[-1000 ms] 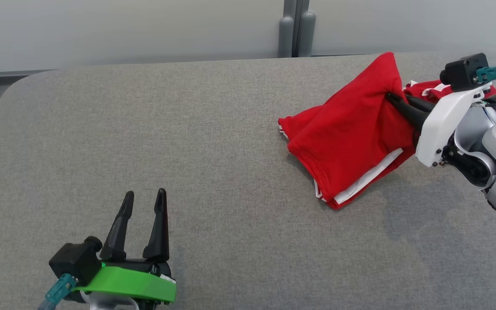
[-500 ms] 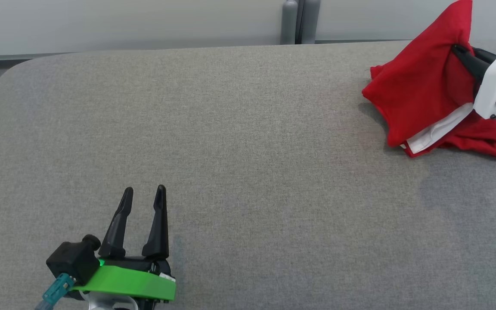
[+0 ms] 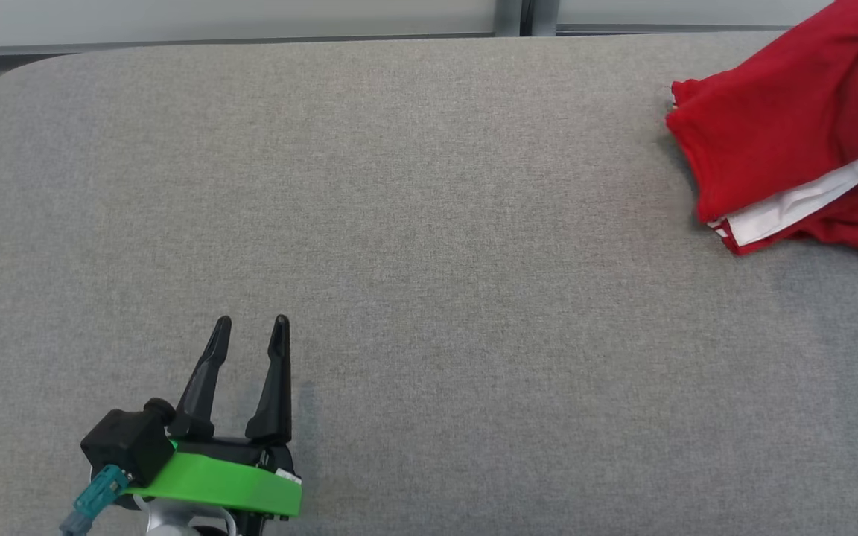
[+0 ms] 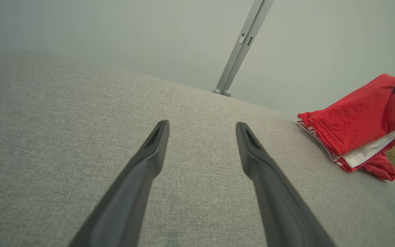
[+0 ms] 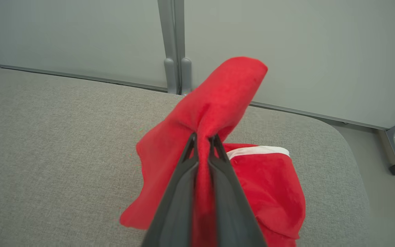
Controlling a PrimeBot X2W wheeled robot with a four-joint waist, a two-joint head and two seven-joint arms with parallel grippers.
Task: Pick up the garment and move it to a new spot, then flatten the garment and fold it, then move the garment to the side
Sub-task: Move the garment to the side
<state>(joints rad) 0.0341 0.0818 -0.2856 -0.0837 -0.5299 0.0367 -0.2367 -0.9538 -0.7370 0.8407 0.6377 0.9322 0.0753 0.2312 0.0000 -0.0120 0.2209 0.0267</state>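
The right hand (image 5: pixel 202 139) is clamping a raised fold of the red, white-trimmed cloth garment (image 5: pixel 218 92), likely mid-move aside; lowering beneath it and releasing come next, while the left hand (image 3: pixel 250 324) is idling, fingers apart.

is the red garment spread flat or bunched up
Bunched, not spread: the red garment sits in layered folds, white trim showing, at the right end of the table, one fold pinched by the right gripper.

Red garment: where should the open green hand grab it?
Probably the striped hem on the left edge of the garment, coming in low from the left. It lies folded on the table, facing the open left gripper, while the right gripper pinches the raised fold.
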